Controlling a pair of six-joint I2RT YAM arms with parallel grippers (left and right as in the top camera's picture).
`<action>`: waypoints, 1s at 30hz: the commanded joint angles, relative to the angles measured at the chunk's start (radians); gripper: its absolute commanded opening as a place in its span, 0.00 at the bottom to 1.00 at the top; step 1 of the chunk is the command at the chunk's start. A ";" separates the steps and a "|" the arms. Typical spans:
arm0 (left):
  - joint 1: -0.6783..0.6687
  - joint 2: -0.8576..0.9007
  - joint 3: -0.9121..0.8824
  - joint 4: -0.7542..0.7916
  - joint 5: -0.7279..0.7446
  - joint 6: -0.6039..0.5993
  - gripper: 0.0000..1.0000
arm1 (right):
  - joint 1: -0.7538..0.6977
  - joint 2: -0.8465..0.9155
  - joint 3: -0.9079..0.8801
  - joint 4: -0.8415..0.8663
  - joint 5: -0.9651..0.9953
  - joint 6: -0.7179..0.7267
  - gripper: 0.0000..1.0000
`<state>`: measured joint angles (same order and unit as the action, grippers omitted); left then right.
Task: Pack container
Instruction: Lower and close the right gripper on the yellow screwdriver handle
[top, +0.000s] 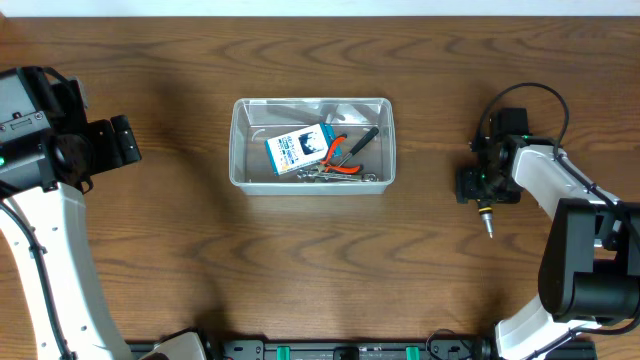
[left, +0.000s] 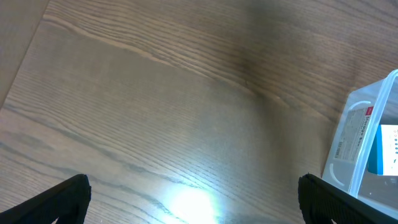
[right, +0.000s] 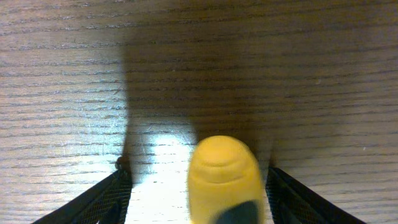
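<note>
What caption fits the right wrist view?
Open right gripper straddling a yellow handle over the table.

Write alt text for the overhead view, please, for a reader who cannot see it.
A clear plastic container sits mid-way across a dark wooden table, holding a blue-and-white card box, orange-handled pliers and other small tools. The left gripper is at the left edge; the right gripper, at the right, meets a small yellow-handled tool.
</note>
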<state>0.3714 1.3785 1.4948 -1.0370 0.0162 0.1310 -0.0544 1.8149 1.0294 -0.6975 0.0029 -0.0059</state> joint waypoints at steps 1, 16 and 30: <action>0.004 0.002 -0.008 -0.003 -0.001 0.006 0.98 | -0.004 0.052 -0.020 -0.006 0.015 -0.002 0.69; 0.004 0.002 -0.008 -0.003 -0.001 0.006 0.98 | -0.004 0.052 -0.020 -0.005 0.014 -0.002 0.31; 0.004 0.002 -0.008 -0.003 -0.001 0.006 0.98 | -0.004 0.052 -0.020 -0.005 0.014 -0.002 0.16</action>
<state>0.3714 1.3785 1.4948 -1.0370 0.0162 0.1310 -0.0540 1.8153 1.0306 -0.6991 0.0002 -0.0086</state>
